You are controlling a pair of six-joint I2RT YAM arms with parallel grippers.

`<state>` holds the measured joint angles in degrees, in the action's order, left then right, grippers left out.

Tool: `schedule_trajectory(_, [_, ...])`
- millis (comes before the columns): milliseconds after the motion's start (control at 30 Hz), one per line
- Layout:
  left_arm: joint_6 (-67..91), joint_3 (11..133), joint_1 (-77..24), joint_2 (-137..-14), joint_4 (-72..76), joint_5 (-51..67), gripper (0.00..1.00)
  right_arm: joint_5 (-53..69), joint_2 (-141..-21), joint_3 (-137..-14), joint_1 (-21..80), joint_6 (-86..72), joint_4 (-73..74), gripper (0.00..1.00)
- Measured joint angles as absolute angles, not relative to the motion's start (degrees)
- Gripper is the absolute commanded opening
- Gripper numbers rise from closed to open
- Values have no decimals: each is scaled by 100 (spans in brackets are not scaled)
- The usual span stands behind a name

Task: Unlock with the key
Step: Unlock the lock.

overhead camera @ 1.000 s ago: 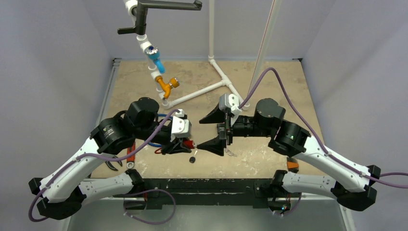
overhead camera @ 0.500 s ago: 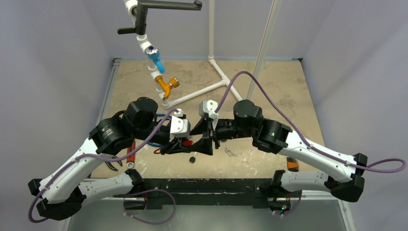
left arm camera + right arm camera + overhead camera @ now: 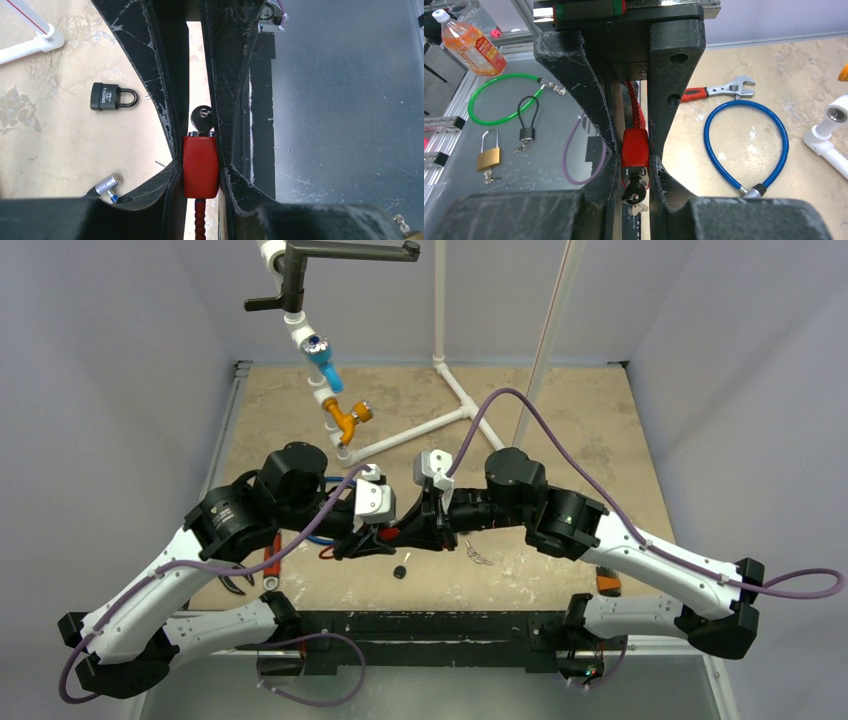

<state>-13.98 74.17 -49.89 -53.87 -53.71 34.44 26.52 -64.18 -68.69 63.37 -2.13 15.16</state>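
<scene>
A red lock (image 3: 200, 167) with a ribbed red cable is clamped in my left gripper (image 3: 201, 159), shut on its body. The key (image 3: 202, 117) sticks out of the lock's end, its black head showing. In the right wrist view the same red lock (image 3: 635, 150) sits ahead, and the key (image 3: 634, 189) lies between the fingers of my right gripper (image 3: 634, 172), which have closed in on it. From above, the left gripper (image 3: 378, 540) and the right gripper (image 3: 412, 536) meet tip to tip over the table's front middle.
A black-headed key (image 3: 400, 571) lies just in front of the grippers, loose keys (image 3: 478, 558) to the right. A blue cable lock (image 3: 744, 145) and a wrench (image 3: 719, 91) lie behind the left arm. White pipework with valves (image 3: 347, 418) stands at the back.
My right arm swung left to the lock and its wide-open jaws closed round the key. The left arm held still with the red lock.
</scene>
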Motion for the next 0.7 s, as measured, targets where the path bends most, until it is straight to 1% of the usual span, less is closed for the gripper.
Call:
schedule_trajectory(33, [-1398,7417,-4991,-5387,-5369,3417,51,2650,-6418,-6866,6337,-202,1518,0])
schedule_trajectory(67, [-1398,7417,-4991,-5387,-5360,3376,70,2650,-6423,-6869,6337,-193,1525,0])
schedule_trajectory(100, [-1404,7417,-4993,-5387,-5317,3291,80,2652,-6425,-6869,6340,-193,1555,0])
schedule_trajectory(133, [-1437,7417,-4989,-5387,-5271,3201,83,2650,-6434,-6866,6346,-193,1603,0])
schedule_trajectory(167, [-1415,7417,-4989,-5387,-5234,3083,85,2650,-6442,-6866,6355,-191,1649,0])
schedule_trajectory(333, [-1590,7463,-4939,-5343,-5297,2613,85,2593,-6414,-6866,6375,-220,1861,0])
schedule_trajectory(367, [-1625,7489,-4921,-5317,-5358,2585,85,2563,-6394,-6866,6375,-231,1892,0])
schedule_trajectory(400, [-1675,7533,-4908,-5271,-5430,2528,82,2521,-6359,-6866,6375,-239,1903,0])
schedule_trajectory(467, [-1765,7653,-4893,-5168,-5592,2471,73,2495,-6248,-6866,6375,-259,1938,0])
schedule_trajectory(533, [-1837,7778,-4880,-5037,-5695,2458,59,2495,-6136,-6866,6375,-272,1933,0])
schedule_trajectory(567, [-1887,7824,-4877,-4952,-5717,2458,50,2495,-6080,-6866,6375,-290,1922,0])
schedule_trajectory(600, [-1920,7850,-4877,-4890,-5734,2458,45,2495,-6034,-6866,6375,-307,1905,0])
schedule_trajectory(700, [-1970,7867,-4880,-4720,-5793,2486,45,2493,-6003,-6860,6375,-373,1809,0])
